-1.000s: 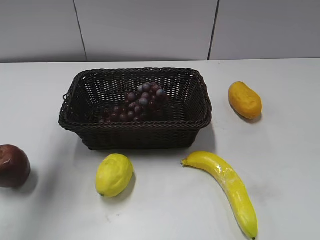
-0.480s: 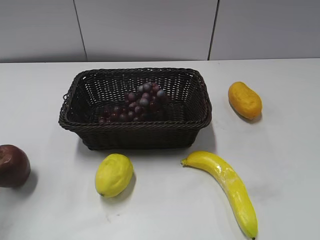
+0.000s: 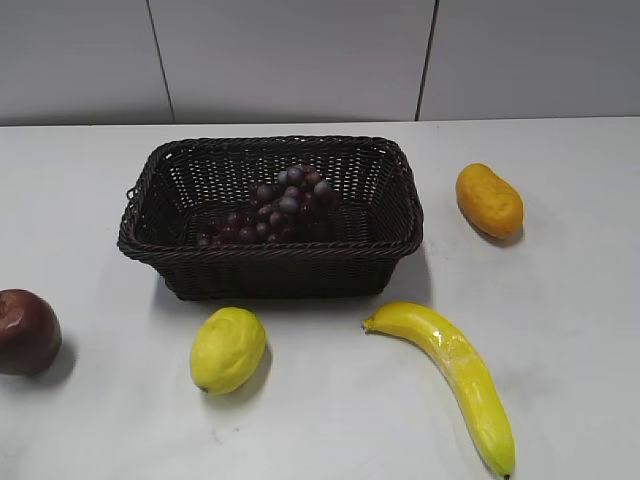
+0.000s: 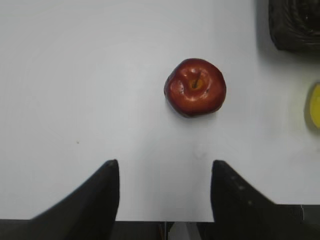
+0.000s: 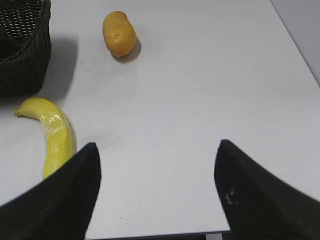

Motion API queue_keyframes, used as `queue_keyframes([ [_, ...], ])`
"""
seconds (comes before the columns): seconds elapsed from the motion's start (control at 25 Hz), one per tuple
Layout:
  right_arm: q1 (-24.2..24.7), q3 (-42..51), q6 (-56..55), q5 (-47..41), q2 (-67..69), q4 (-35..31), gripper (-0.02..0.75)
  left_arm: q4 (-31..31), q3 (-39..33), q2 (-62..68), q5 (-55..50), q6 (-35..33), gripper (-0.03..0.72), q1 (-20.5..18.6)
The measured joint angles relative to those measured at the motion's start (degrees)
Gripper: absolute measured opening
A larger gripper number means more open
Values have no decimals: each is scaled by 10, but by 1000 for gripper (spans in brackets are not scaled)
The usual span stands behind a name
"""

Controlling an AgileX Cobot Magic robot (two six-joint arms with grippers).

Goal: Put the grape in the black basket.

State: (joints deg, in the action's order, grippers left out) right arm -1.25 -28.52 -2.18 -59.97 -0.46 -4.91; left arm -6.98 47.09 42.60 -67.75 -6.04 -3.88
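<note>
- The left gripper [image 4: 165, 192] shows at the bottom of the left wrist view as two dark fingers set wide apart, with bare white table between them; it holds and touches nothing.
- The right gripper [image 5: 157, 192] shows at the bottom of the right wrist view with its two dark fingers also spread wide, nothing between them but table.
- The grape [image 3: 270, 210] lies inside the black basket [image 3: 270, 255], its larger purple-red berries toward the middle and smaller ones trailing to the lower left of the basket floor.
- The basket sits in the upper middle of the exterior view on a white table [image 3: 560, 330], with a pale panelled wall [image 3: 300, 60] behind, crossed by two dark seams.
- A lemon [image 3: 228, 349] rests just below the basket's front wall, left of centre; a banana [image 3: 450, 370] curves from the middle toward the lower right.
- An orange-yellow oval fruit [image 3: 489, 200] lies at the right, apart from the basket.
- A dark red apple [image 3: 27, 331] sits at the left edge; in the left wrist view it is seen stem up, above and well clear of the fingers.
- Neither arm appears in the exterior view; both wrist cameras look down on the table from above it, the fingers off the surface as far as can be told.
</note>
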Motion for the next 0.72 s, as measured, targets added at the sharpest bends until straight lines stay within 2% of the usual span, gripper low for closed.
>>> queue_keyframes([
  [0.36, 0, 0, 0, 0, 0, 0, 538, 20, -79, -252, 13, 2, 544, 0],
  [0.72, 0, 0, 0, 0, 0, 0, 538, 22, -141, -411, -10, 3, 544, 0],
])
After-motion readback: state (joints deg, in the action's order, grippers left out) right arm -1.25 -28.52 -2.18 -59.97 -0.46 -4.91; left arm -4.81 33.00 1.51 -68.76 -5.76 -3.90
